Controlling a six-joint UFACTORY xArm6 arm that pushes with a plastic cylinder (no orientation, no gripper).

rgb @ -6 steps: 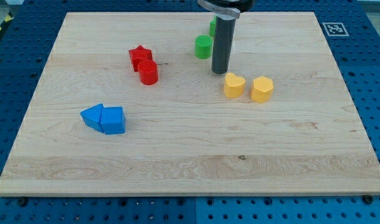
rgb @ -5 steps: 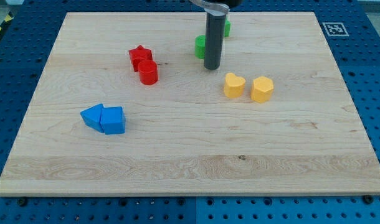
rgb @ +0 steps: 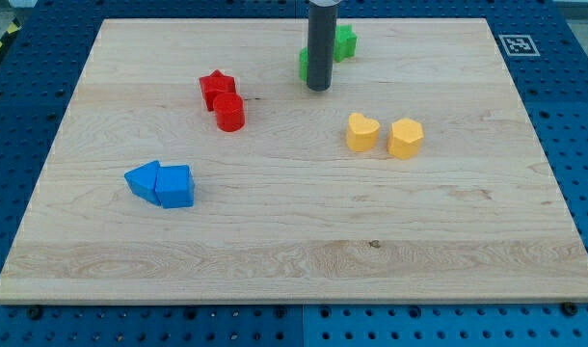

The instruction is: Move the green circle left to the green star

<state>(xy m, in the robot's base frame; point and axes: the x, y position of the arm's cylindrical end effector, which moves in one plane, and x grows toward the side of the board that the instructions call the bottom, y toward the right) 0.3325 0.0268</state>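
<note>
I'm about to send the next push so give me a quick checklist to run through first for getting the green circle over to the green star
1. Tip located: ok, my tip is down on the board.
2. Green circle visible: not ok, mostly hidden behind the rod.
3. Tip touching the circle: cannot tell.
4. Green star located: ok, to the view's right of the rod, near the view's top.
5. Circle left of the star: ok.
6. Other blocks clear: ok, red cylinder and yellow heart sit apart.
</note>
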